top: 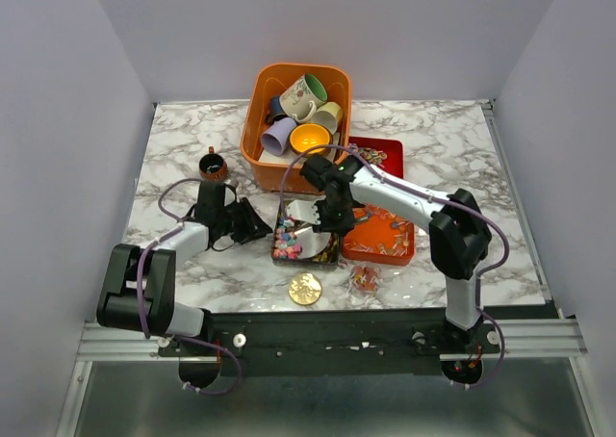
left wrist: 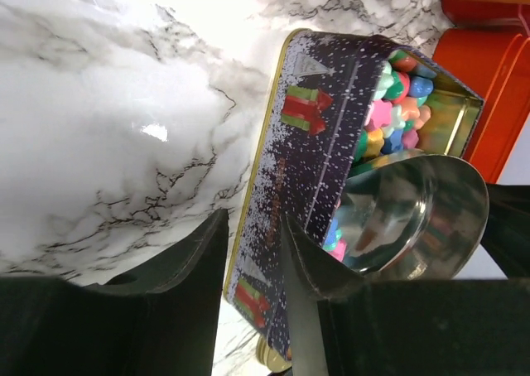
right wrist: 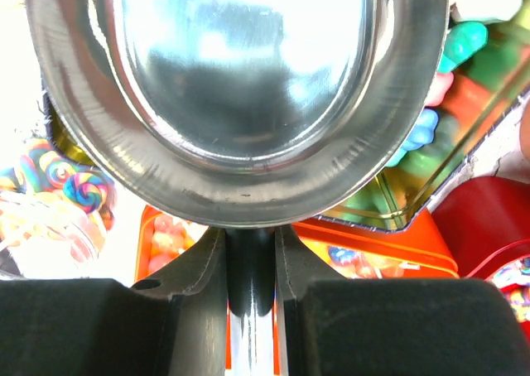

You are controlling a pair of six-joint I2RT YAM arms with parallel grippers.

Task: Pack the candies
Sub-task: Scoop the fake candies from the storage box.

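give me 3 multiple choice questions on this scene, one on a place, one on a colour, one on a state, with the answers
1. Where does the small brown mug stand?
A) on the table, left of the bin of mugs
B) inside the bin
C) on the floor

2. What colour is the round disc near the table's front edge?
A) gold
B) blue
C) white

3. The right hand is:
A) shut on the handle of the metal scoop
B) open and empty
C) shut on a mug

Answers:
1 A, the top view shows it alone on the marble beside the bin's left wall.
2 A, it shines gold.
3 A, the fingers press the handle from both sides.
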